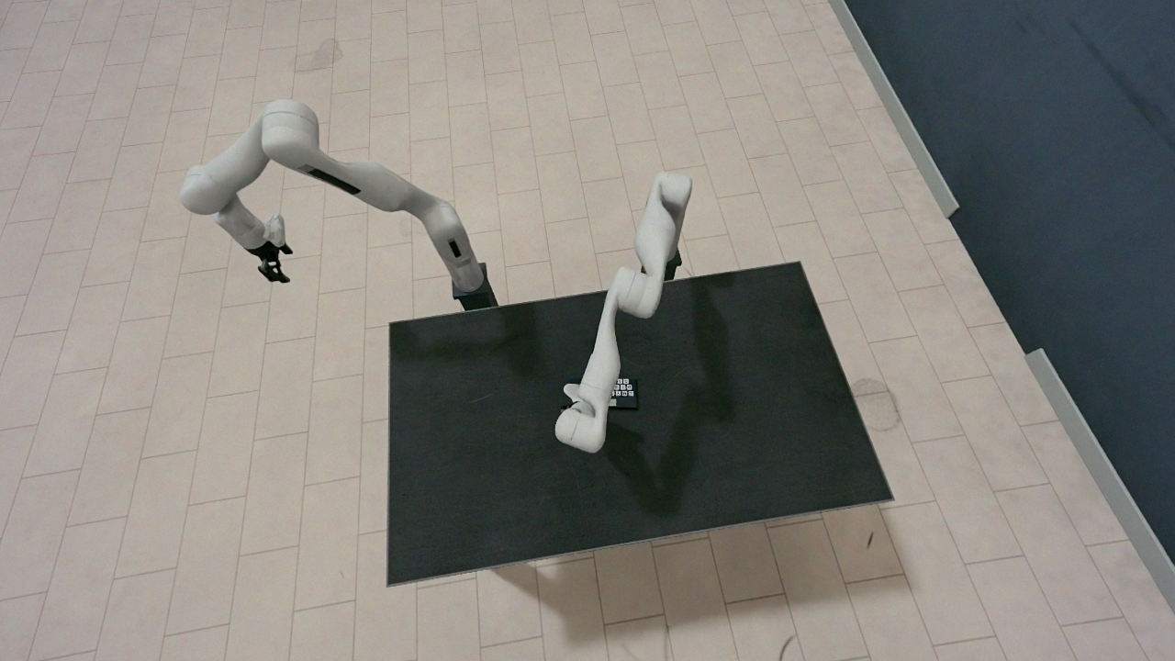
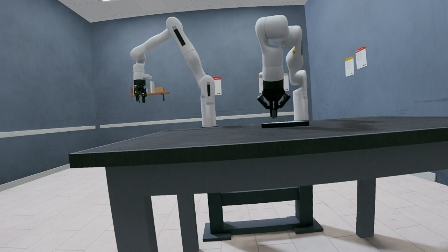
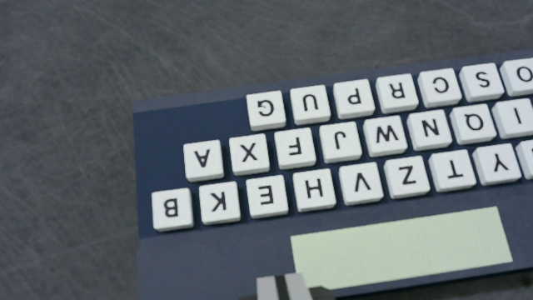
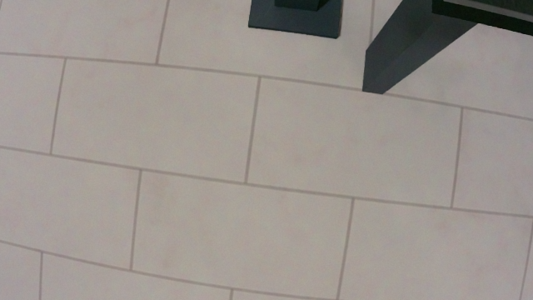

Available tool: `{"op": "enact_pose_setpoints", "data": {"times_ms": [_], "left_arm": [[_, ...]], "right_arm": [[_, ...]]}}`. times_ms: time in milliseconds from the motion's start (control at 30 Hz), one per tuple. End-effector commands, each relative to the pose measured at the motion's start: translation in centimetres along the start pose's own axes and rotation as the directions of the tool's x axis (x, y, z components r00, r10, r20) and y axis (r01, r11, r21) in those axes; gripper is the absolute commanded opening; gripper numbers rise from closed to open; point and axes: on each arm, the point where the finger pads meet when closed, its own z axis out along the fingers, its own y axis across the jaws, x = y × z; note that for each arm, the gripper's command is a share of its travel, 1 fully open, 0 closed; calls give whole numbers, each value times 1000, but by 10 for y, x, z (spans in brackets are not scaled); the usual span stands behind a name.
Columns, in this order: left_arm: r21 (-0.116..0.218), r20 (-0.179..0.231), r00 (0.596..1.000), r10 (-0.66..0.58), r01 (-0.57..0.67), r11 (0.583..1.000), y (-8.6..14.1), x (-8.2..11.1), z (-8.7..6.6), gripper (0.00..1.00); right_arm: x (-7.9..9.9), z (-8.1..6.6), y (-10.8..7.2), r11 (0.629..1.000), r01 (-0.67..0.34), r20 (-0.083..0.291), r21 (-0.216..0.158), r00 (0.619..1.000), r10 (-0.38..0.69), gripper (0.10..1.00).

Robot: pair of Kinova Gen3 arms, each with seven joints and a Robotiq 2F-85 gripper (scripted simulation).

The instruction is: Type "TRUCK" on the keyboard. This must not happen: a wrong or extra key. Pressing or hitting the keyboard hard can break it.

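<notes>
A dark blue keyboard (image 1: pixel 628 403) (image 2: pixel 285 125) (image 3: pixel 187 267) lies on the table, its letters upside down in the left wrist view. There the keys T (image 3: pixel 452 171), R (image 3: pixel 396 93), U (image 3: pixel 310 104), C (image 3: pixel 440 87) and K (image 3: pixel 220 202) all show. The pale green strip (image 3: pixel 400 246) shows no legible text. My left gripper (image 2: pixel 273 116) (image 3: pixel 281 287) is shut and empty, a little above the keyboard, over the edge of the strip below E and H. The arm hides part of the keyboard in the top view. My right gripper (image 1: pixel 285 263) (image 2: pixel 140 100) is open and empty, far off beside the table.
The black table (image 1: pixel 485 476) (image 2: pixel 188 139) carries the keyboard near its middle. The left arm reaches over the keyboard from the table's back edge. The right arm is bent out over the floor, and its wrist view shows floor tiles and a table leg (image 4: pixel 400 50).
</notes>
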Motion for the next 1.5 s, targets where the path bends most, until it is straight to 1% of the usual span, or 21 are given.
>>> {"op": "enact_pose_setpoints", "data": {"times_ms": [0,900,1100,1267,1333,1467], "left_arm": [[1,3,1000,0,0,1000,0,0,-2,99],[1,3,1000,0,0,1000,1,2,-3,99],[1,3,1000,0,0,1000,8,8,-5,99],[1,3,1000,0,0,1000,17,18,-10,99],[1,3,1000,0,0,1000,17,18,-10,99],[1,3,1000,0,0,1000,26,28,-14,99]], "right_arm": [[0,-1,0,1000,0,2,0,1000,0,1000],[0,-1,0,1000,0,2,0,1000,0,1000],[0,-1,0,1000,0,2,0,1000,0,1000],[0,-1,0,1000,0,2,0,1000,0,1000],[0,-1,0,1000,0,2,0,1000,0,1000],[0,-1,0,1000,0,2,0,1000,0,1000]]}}
